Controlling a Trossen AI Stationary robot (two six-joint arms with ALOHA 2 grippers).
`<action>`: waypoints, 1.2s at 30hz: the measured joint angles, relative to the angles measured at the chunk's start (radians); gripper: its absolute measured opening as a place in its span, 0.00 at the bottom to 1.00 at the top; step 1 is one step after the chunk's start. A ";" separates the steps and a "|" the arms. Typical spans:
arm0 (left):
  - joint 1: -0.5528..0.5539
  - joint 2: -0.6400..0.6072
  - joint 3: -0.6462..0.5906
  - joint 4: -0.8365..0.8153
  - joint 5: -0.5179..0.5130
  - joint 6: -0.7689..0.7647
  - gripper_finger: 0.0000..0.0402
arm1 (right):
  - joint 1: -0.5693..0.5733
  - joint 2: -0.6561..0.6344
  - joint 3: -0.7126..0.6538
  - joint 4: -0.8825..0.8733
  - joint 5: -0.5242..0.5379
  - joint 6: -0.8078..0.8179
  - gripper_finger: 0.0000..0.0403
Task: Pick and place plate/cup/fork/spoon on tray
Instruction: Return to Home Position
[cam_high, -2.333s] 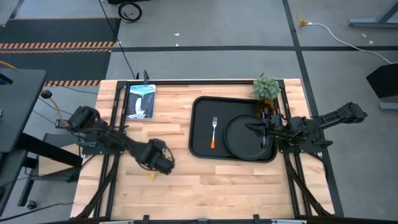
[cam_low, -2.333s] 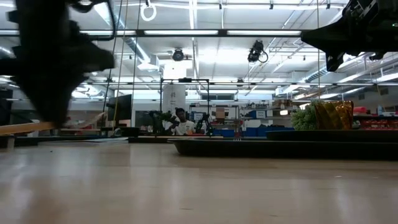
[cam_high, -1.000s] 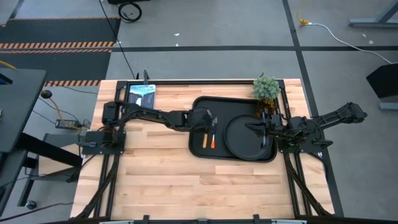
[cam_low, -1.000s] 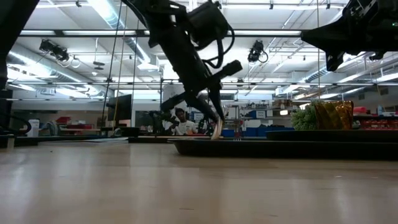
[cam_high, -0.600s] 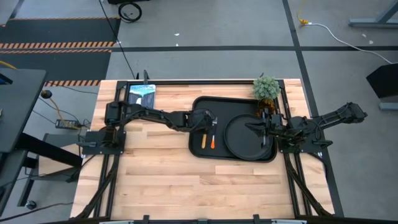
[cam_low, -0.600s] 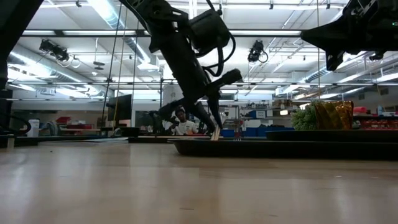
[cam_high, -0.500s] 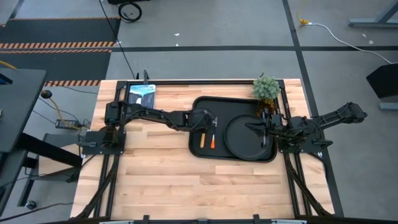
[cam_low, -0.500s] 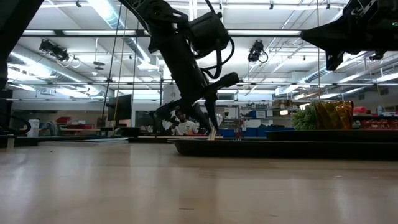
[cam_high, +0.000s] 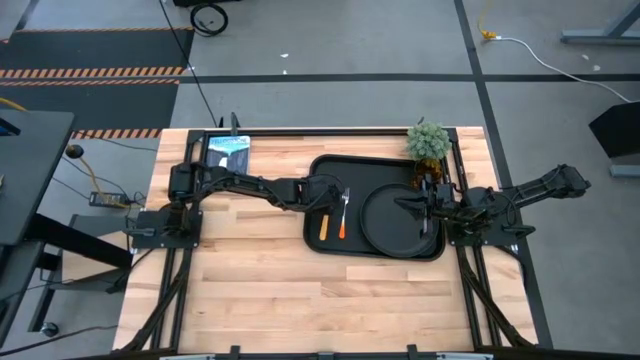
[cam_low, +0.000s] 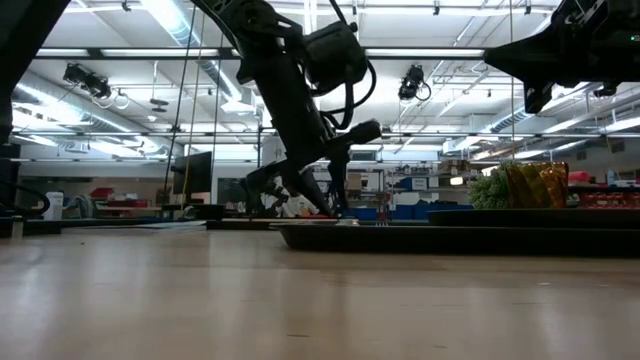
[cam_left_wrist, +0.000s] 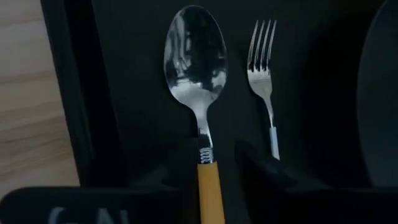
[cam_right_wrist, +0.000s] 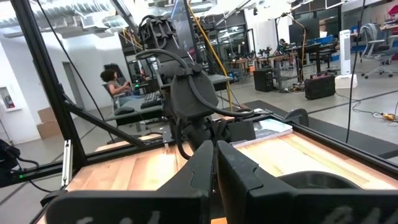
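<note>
1. Spoon (cam_left_wrist: 198, 74): lies flat in the tray (cam_high: 312, 190), left part, parallel to and just beside the fork (cam_left_wrist: 264, 68). Silver oval bowl, orange handle.
2. Long axis: runs straight out from the left end effector (cam_left_wrist: 214, 165), bowl at the far end, handle between the spread, released fingers.
3. Left arm is nearer; a straight retreat looks clear.
4. Right end effector (cam_right_wrist: 214, 163): clenched, over the plate (cam_high: 395, 220).

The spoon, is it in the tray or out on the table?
In the tray. The spoon lies flat on the tray floor beside the fork, with the left gripper fingers either side of its orange handle.
</note>
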 joint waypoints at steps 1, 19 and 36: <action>0.000 0.000 0.000 0.000 0.000 0.008 0.30 | 0.000 0.000 0.000 0.000 0.000 0.000 0.07; 0.002 -0.106 0.003 0.231 -0.078 0.920 0.31 | 0.000 0.000 0.000 0.006 0.000 0.000 0.07; -0.012 -0.118 0.003 0.500 -0.135 1.881 0.31 | 0.000 0.000 0.000 0.006 0.000 0.000 0.07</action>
